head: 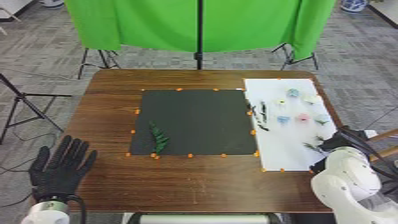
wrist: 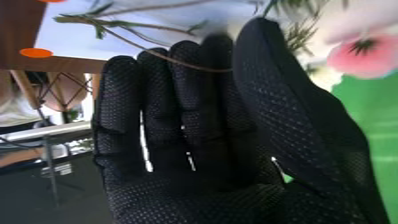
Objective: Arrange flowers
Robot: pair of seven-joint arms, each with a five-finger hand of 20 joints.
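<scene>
In the head view my right hand (head: pixel 334 142) is at the white sheet's right edge, beside small green sprigs (head: pixel 313 147). Blue (head: pixel 283 119), pink (head: pixel 303 118) and pale flowers (head: pixel 281 101) lie farther up the sheet. One green leafy sprig (head: pixel 159 139) rests on the black mat (head: pixel 200 120), toward its lower left. My left hand (head: pixel 60 167) is open at the table's left side. In the right wrist view, a thin brown stem (wrist: pixel 182 63) crosses the straight fingers of my right hand (wrist: pixel 200 165) and passes behind the thumb. A pink flower (wrist: pixel 362 56) is beyond the thumb.
The brown table (head: pixel 200 185) surrounds the mat and the white sheet (head: pixel 282 155); orange markers line their edges. Dark slender pieces (head: pixel 262 114) lie along the sheet's left side. A green cloth (head: pixel 142 25) and a black stand (head: pixel 200 57) are behind the table.
</scene>
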